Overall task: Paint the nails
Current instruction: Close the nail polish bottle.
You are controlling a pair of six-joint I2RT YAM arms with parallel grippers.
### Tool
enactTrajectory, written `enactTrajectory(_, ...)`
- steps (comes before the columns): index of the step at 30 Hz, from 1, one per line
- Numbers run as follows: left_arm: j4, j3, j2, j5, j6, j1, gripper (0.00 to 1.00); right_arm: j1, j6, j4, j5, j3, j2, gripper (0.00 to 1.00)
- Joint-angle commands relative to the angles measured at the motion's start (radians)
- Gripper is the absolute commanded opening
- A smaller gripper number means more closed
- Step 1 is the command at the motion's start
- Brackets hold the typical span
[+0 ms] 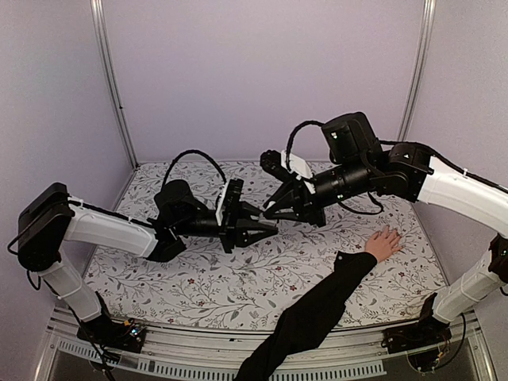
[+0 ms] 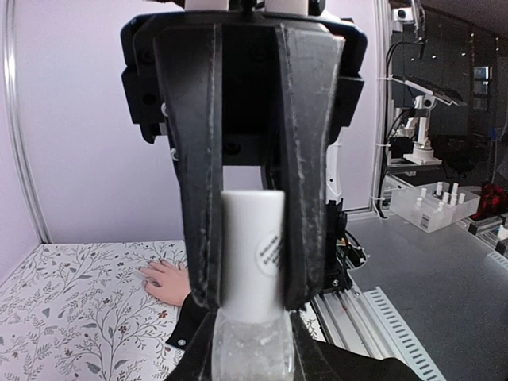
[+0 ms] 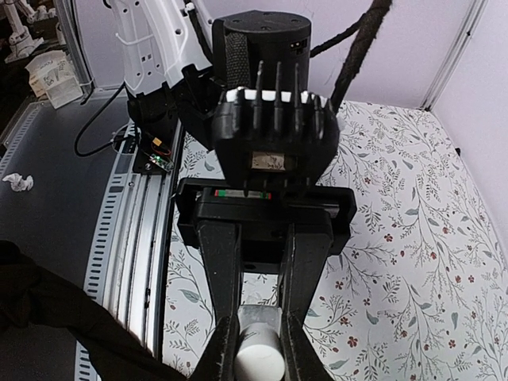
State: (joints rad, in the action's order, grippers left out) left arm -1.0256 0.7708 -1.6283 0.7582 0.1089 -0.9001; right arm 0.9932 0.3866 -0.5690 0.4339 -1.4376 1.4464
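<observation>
Over table (image 1: 238,286), L fingers (image 2: 198,175) & R fingers (image 3: 225,270) both pinch bottle (image 2: 252,254) tight.

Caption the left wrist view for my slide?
Left gripper clamps the clear bottle body; sleeved hand lies on the floral tablecloth behind.

The table (image 1: 159,279) wears a pale cloth (image 1: 262,262) printed with leafy sprigs and small dark-red flowers (it runs right up to the walls). Flat on it, toward the right side, lies a light-skinned hand (image 1: 384,243) with fingers spread. Its black sleeve (image 1: 317,309) trails back across the near edge.
</observation>
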Motion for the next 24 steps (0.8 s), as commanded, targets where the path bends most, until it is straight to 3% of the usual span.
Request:
enactTrajectory(1, -0.040, 0.045, -0.002, -0.002, -0.003, 0.006, 0.00, -0.024, -0.026, -0.033, 0.058, -0.043, -0.001, 0.01)
enactTrajectory(13, 0.046, 0.077, -0.011, -0.014, -0.014, 0.006, 0.00, -0.028, -0.020, -0.084, 0.019, -0.066, -0.001, 0.00)
enactTrajectory(24, 0.046, 0.100, -0.030, 0.011, -0.009, 0.003, 0.00, -0.027, -0.007, -0.088, 0.049, -0.063, 0.026, 0.13)
